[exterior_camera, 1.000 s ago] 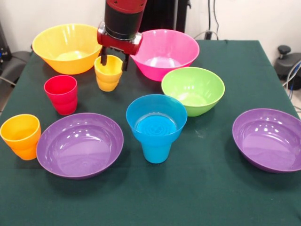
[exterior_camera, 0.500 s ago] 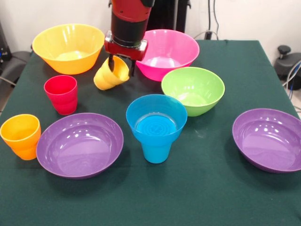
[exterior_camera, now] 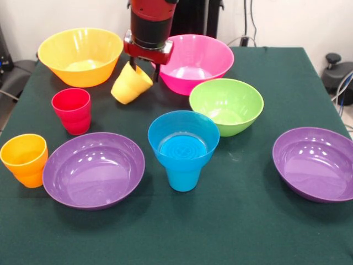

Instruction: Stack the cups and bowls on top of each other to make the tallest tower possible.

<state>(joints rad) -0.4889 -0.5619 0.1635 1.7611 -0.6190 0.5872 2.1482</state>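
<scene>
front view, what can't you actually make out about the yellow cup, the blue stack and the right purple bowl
- Yellow cup: tilted under the pincer; its rim shows below the pincer body, with one finger at its opening, but the grip itself is hidden.
- Blue cup: its top and rim are covered by the small blue bowl sitting on it.
- Right purple bowl: its right side is cut off by the picture edge.

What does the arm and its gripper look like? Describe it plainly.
The arm shows as a thick round column: glossy red at the top, then a black cylindrical band. Below it sits a red, rounded block with dark recesses, the base of the gripper. Short, thin black fingers hang from that block. No cables or markings show on it.
</scene>
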